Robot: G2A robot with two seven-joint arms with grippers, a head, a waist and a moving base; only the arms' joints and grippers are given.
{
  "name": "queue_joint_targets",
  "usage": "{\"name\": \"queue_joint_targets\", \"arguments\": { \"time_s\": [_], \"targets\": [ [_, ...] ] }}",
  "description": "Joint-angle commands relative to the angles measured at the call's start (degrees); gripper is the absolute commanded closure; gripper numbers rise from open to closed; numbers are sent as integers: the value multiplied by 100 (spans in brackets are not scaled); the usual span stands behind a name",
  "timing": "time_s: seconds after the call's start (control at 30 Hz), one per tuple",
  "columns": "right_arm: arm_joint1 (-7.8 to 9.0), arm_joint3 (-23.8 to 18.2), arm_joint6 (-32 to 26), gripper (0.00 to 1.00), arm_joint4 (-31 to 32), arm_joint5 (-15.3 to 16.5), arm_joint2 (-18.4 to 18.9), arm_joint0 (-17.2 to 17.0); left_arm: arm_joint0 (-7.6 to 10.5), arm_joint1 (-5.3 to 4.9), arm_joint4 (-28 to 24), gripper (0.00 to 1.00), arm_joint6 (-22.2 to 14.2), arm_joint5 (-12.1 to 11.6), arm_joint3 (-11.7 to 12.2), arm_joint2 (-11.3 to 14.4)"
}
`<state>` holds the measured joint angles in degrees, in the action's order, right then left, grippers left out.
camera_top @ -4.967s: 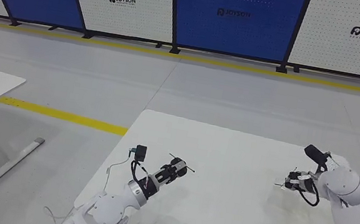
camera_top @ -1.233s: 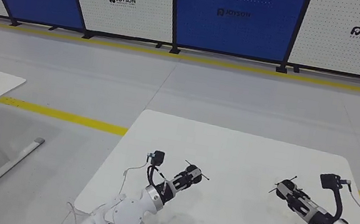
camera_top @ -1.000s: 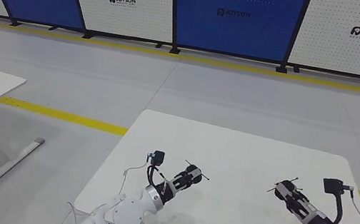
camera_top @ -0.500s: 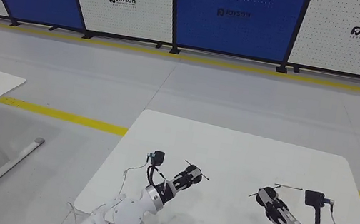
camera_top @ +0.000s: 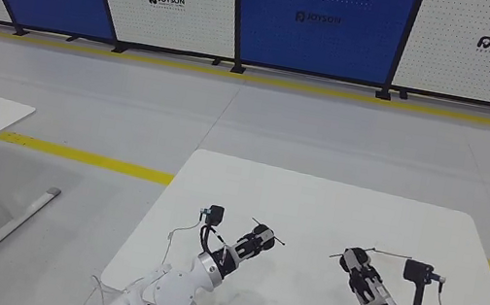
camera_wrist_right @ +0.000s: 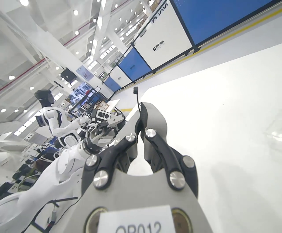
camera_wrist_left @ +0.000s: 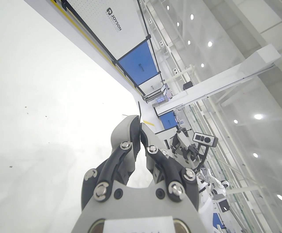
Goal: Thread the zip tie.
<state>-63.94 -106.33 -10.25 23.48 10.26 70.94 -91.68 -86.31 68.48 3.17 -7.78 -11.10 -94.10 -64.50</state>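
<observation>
White counter [camera_top: 316, 200]: flat top, four-sided, rounded corners at far left and far right. Far edge straight; near edge runs out of top view. Stands on grey floor [camera_top: 135, 104]. Yellow line [camera_top: 86, 157] on floor meets counter's left edge, shows again past right edge. Surface plain, matte. Few tiny dark specks [camera_wrist_left: 27, 107] lie on top, scattered, some close together. Another lone speck [camera_wrist_right: 222, 105] on open stretch of counter in right wrist view. Specks too small to tell what they are.
</observation>
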Motion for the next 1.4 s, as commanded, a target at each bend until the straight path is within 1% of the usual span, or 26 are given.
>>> {"name": "queue_joint_targets", "arguments": {
  "time_s": [0.0,0.03,0.07,0.83,0.9,0.93,0.97,1.0,1.03,1.1,1.3,1.37],
  "targets": [
    [-43,165,477,100,169,35,-175,-32,0,0,0,100,0,0,0,0],
    [-66,267,721,100,286,68,-276,-59,0,0,0,100,0,0,0,0],
    [-80,332,795,100,311,152,-362,-74,0,0,0,100,0,0,0,0],
    [-80,332,795,100,311,152,-362,-74,5,0,18,100,23,6,-3,-4],
    [-80,332,795,100,311,152,-362,-74,58,10,360,100,340,159,-8,4],
    [-80,332,795,100,311,152,-362,-74,74,20,450,100,476,234,-5,31],
    [-80,332,795,100,311,152,-362,-74,112,31,647,100,680,322,16,52],
    [-80,332,795,100,311,152,-362,-74,146,33,955,100,848,385,54,80],
    [-80,332,795,100,311,152,-362,-74,154,42,1125,100,941,431,87,139],
    [-80,332,795,100,311,152,-362,-74,197,49,1302,100,866,554,160,225],
    [-80,332,795,100,311,152,-362,-74,197,49,1302,100,866,554,160,225],
    [-98,371,613,100,-96,194,-390,-54,197,49,1302,100,866,554,160,225]
  ]
}}
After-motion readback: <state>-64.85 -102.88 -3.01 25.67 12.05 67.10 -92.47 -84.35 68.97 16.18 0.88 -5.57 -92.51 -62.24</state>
